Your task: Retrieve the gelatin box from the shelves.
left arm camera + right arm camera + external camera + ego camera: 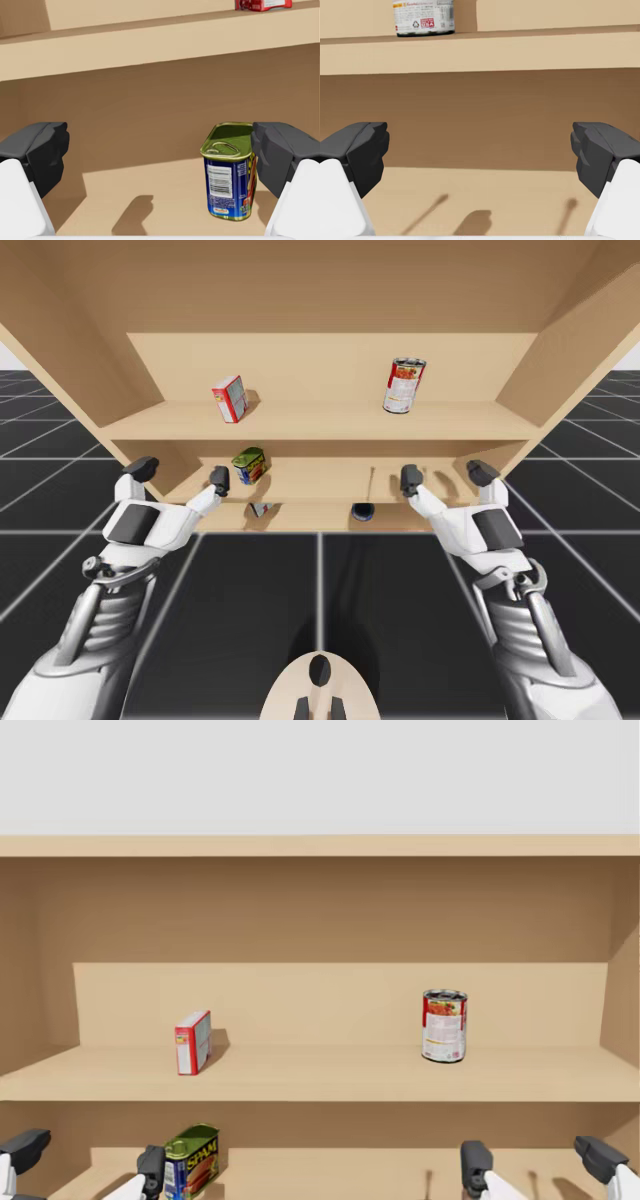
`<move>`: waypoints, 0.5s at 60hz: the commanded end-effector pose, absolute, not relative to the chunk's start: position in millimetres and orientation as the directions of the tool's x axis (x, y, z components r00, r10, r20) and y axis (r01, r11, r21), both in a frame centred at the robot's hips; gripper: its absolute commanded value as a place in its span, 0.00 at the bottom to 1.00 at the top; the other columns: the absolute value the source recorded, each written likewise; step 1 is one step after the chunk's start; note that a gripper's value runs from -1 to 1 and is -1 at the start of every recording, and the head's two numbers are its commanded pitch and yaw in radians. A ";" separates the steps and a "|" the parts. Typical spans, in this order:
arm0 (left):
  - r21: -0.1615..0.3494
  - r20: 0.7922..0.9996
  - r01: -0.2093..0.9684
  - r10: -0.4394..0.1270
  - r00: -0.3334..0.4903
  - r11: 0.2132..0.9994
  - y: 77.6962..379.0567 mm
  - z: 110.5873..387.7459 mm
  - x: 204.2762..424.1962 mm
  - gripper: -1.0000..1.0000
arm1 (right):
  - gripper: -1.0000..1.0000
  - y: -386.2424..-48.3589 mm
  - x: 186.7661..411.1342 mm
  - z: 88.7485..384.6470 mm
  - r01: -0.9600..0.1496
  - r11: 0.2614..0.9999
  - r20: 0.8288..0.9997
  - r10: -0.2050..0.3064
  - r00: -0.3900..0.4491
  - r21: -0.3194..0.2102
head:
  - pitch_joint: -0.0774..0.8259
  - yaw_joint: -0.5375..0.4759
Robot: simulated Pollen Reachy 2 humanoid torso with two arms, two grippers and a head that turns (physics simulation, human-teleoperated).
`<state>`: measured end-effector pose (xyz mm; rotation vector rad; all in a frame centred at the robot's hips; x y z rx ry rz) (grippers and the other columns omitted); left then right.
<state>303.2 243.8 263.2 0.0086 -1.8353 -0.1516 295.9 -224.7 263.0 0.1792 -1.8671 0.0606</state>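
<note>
The blue rectangular metal tin with an olive-green lid (227, 182) carries a white barcode panel (digits too small to read). The red-and-white cylindrical metal can (424, 16) bears a recycling mark amid fine print. Print on the small red-and-white cardboard box (193, 1042) is illegible.

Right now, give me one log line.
left hand open beside green can | right hand open | red box on upper shelf, untouched

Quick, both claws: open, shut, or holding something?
Left claw: open, holding nothing; the blue rectangular tin with a green lid stands ahead by one finger, ungripped.
Right claw: open, holding nothing.
</note>
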 end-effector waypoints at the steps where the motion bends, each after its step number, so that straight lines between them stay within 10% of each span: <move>1: 0.108 0.961 0.074 -0.085 -0.262 0.991 244.1 262.8 304.1 0.00 | 0.00 -222.0 293.6 261.8 -0.114 0.991 0.949 -0.099 -0.301 0.067 | 0.08 0.54; 30: 0.097 0.968 0.062 -0.079 -0.239 0.993 249.1 262.2 306.3 0.00 | 0.00 -219.2 296.2 260.2 -0.122 0.991 0.952 -0.081 -0.294 0.047 | 0.22 0.76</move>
